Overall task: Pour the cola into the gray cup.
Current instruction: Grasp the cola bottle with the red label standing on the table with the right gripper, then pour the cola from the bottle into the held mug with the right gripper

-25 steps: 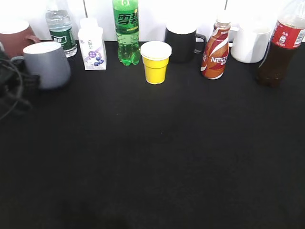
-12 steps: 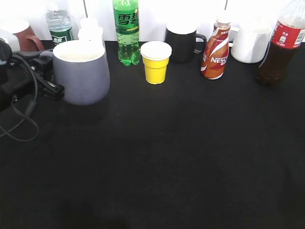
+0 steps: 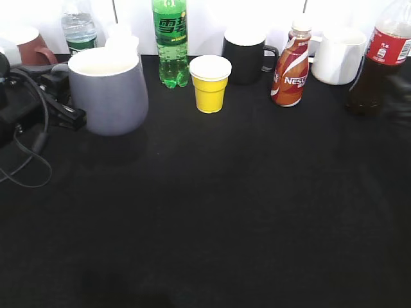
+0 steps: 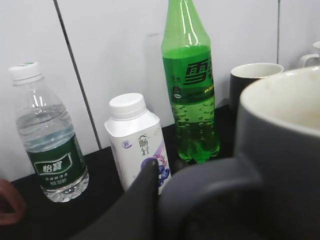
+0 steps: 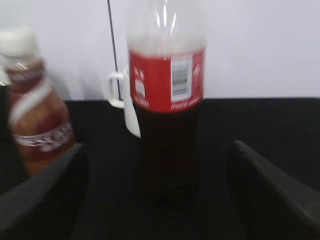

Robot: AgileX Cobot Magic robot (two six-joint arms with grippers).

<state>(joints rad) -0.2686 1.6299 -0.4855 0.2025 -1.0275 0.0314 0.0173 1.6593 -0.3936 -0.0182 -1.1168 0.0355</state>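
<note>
Your left gripper (image 3: pixel 61 106) is clamped on the handle of the gray cup (image 3: pixel 108 96), which is held upright in the air over the left side of the black table (image 3: pixel 225 212); in the left wrist view one dark finger (image 4: pixel 135 200) lies against the handle loop, and the off-white inside of the cup shows at the right edge. Directly behind the cup you have a white blueberry yogurt bottle (image 4: pixel 137 142), a small water bottle (image 4: pixel 50 140) with a green label to its left, and a reddish-brown mug (image 3: pixel 29 45) in the far left corner. The green soda bottle (image 3: pixel 170 42) stands just right of the cup at the back, then a yellow cup (image 3: pixel 210 83), a black mug (image 3: pixel 247 56), the Nescafe bottle (image 3: pixel 290 64) and a white mug (image 3: pixel 337 56).

The cola (image 3: pixel 379 61) stands upright at the far right of the table, well apart from the gray cup, with all those items lined up between them. Your right gripper (image 5: pixel 160 200) is spread wide, its two fingers either side of the cola without touching it; the Nescafe bottle is near on the left and the white mug is just behind the cola
</note>
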